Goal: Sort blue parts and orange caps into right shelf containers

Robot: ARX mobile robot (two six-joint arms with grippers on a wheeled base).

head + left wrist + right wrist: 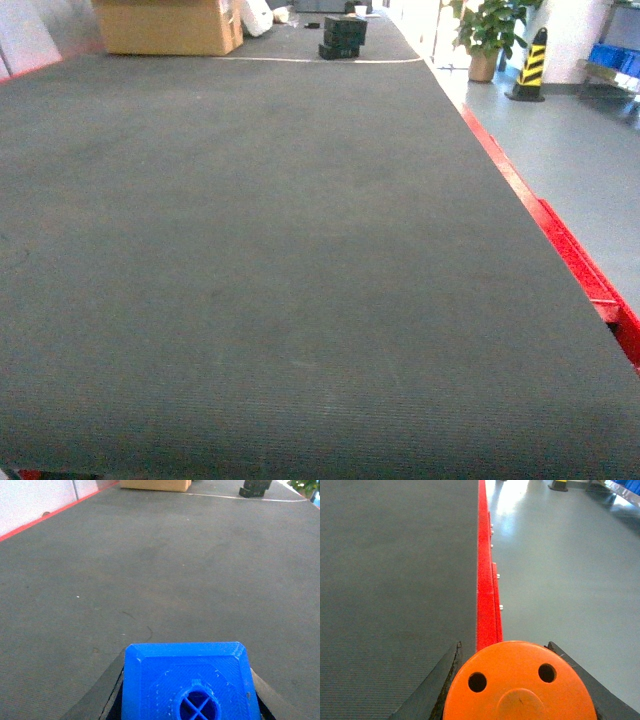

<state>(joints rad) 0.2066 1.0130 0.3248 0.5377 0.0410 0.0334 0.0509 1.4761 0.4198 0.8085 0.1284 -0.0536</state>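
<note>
Blue part [190, 682] is a bright blue boxy block, top face toward the left wrist camera, with a round stud showing a cross inside. It's wedged between dark jaws. Orange cap [519, 685] has a flat top with two small holes, also clamped between jaws.

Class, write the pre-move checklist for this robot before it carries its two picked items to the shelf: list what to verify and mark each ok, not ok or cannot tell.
1. Left gripper holds a blue part between its dark fingers: ok.
2. Right gripper holds an orange cap, flat top with two holes facing the camera: ok.
3. Grip firmness on either item: cannot tell; only the tops show.
4. Blue shelf crates in sight: ok, far right in the head view, beyond the grey floor.
5. Grey belt ahead has no other parts nearby: ok.
6. Striped cone near the route to the shelf: cannot tell whether it obstructs.
</note>
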